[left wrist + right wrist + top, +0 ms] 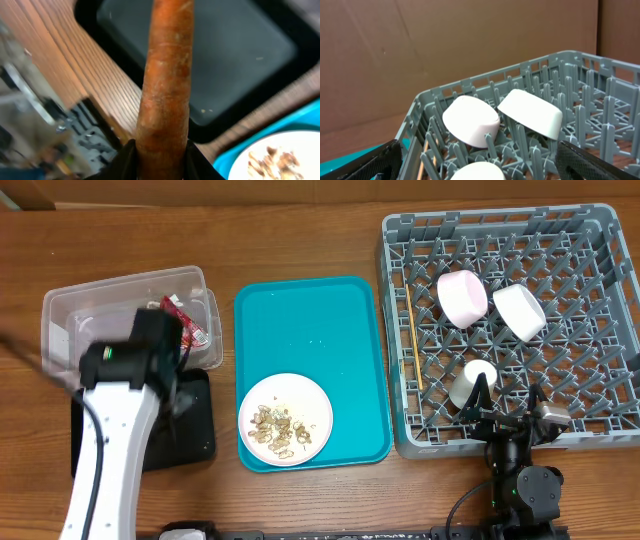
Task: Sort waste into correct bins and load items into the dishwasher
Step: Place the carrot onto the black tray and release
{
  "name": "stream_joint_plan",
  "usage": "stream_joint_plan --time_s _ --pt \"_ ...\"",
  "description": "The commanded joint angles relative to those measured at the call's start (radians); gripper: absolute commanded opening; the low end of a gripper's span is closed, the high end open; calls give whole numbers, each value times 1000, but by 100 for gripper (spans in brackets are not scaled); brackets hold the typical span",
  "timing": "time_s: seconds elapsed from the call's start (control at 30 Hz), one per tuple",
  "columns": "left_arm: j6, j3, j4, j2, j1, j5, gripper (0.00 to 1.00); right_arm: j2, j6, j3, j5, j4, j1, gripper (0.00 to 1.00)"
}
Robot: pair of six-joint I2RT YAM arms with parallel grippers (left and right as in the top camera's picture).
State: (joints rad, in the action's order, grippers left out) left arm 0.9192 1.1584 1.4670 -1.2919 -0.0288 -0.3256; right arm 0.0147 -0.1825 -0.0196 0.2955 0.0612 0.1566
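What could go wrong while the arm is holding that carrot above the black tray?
The left end effector pinches the carrot only at one end, so the long free part might swing or slip out. The black tray below looks shallow, so a dropped carrot may roll onto the table. The plate of scraps sits close by and could get bumped.

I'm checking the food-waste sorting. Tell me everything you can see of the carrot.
The carrot is orange, with dull, rough skin marked by faint rings and pale specks. It is slim and nearly straight; its far end runs out of frame. The left gripper clamps its near end between two black fingers. It is held above the black tray and the wooden table.
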Motion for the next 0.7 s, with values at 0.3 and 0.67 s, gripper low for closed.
stream_joint_plan --time_s 0.3,0.67 --pt "76 -391 -443 70 -111 137 27 -11 -4 11 3 -7 -7 100" --pt "-121 -88 -307 73 -100 328 75 -11 -4 11 3 -7 -7 100"
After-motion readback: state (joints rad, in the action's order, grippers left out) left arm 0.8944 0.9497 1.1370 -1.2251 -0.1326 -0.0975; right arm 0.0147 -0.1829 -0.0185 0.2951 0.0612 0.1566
